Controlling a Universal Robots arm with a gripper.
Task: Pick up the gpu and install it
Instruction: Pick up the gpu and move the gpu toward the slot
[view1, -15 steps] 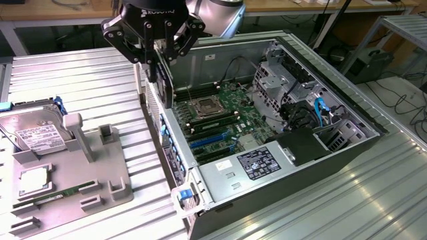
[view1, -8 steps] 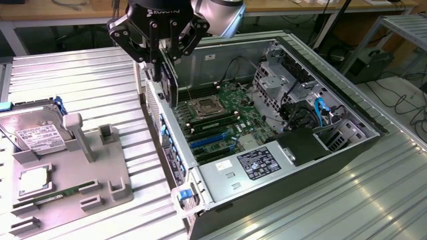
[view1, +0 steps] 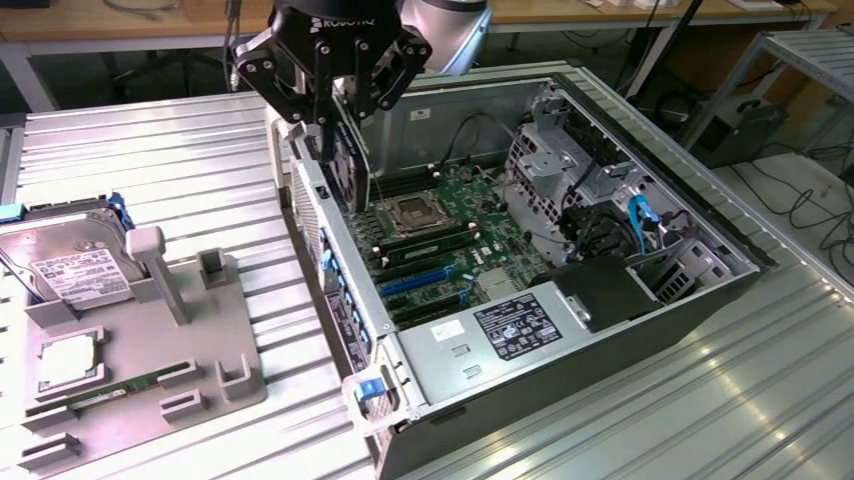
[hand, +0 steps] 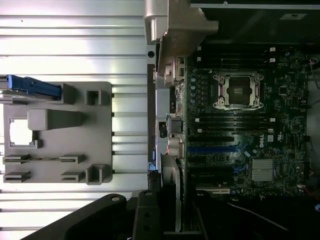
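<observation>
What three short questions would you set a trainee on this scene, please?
1. True or false: the hand holds the gpu above the open computer case.
2. Where is the hard drive? A in the case; B on the grey fixture at the exterior view's left; C in the hand.
3. Short answer: is the gpu seated in a motherboard slot?
Key: 1 true; 2 B; 3 no, it hangs edge-down from the hand.

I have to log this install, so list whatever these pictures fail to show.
Exterior view: whether the gpu in the hand reaches a slot; the card covers what lies behind it.
Wrist view: the gpu's face; it is seen edge-on.
Exterior view: the hard drive, cut off at the left edge.
</observation>
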